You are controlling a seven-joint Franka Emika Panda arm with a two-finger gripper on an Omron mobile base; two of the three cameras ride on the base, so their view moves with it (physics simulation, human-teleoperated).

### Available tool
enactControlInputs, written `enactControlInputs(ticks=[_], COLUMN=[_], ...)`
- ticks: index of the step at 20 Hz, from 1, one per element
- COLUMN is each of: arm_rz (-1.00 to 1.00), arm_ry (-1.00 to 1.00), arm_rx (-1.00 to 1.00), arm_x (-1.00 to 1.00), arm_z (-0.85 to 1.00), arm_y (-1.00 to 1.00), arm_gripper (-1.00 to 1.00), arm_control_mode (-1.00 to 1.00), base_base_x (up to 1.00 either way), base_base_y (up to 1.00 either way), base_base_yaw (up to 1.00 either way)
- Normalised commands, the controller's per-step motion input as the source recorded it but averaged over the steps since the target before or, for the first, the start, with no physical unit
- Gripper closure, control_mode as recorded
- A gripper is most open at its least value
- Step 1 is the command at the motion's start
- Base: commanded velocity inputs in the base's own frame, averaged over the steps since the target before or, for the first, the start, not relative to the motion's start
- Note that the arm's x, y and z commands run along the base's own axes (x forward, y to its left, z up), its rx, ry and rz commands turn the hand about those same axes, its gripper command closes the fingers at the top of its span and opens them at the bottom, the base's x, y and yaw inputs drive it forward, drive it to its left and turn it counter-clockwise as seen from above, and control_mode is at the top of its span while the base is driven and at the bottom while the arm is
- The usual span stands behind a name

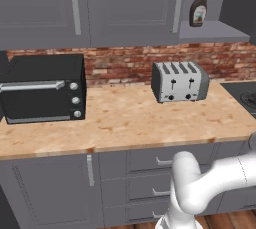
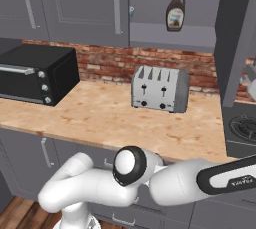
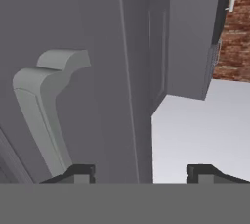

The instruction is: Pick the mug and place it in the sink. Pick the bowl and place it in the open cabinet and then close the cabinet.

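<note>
While the two small dark fingertips of the gripper [image 3: 140, 171] stand well apart at the bottom of the hand view, nothing sits between them; jaws look partly spread, holding nothing. Just ahead is a flat grey cabinet door [image 3: 97, 71] w/ a curved grey handle [image 3: 44, 100]; red brick wall [image 3: 237, 37] at upper right. In the base views, the white arm [image 2: 165, 180] reaches low to the right, below the tan marble-look counter [image 1: 125, 118]. On it: silver four-slot toaster [image 1: 179, 81], black toaster oven [image 1: 44, 89]. Above, the grey upper cabinet [image 1: 212, 32] stands open, a brown syrup bottle [image 1: 198, 6] on its shelf. Mug, bowl, sink: can't tell where.
</note>
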Motion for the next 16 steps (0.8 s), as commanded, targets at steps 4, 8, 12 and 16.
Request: enactControlInputs(ticks=[4,8,12,16], arm_rz=[0.10,0.01,0.00,0.00], arm_ry=[-0.01,-0.03,-0.11,-0.17], arm_rx=[-0.02,-0.11,-0.13,-0.19], arm_x=[0.00,-0.13,-0.16,-0.27], arm_z=[0.01,0.01,0.00,0.00], arm_y=[-0.09,-0.09,-0.32,-0.25], arm_gripper=[-1.00,-1.00,-1.00,-1.00], arm_control_mode=[-1.00,-1.00,-1.00,-1.00], base_base_x=[0.00,0.00,0.00,0.00], base_base_y=[0.00,0.00,0.00,0.00], base_base_yaw=[0.00,0.00,0.00,0.00])
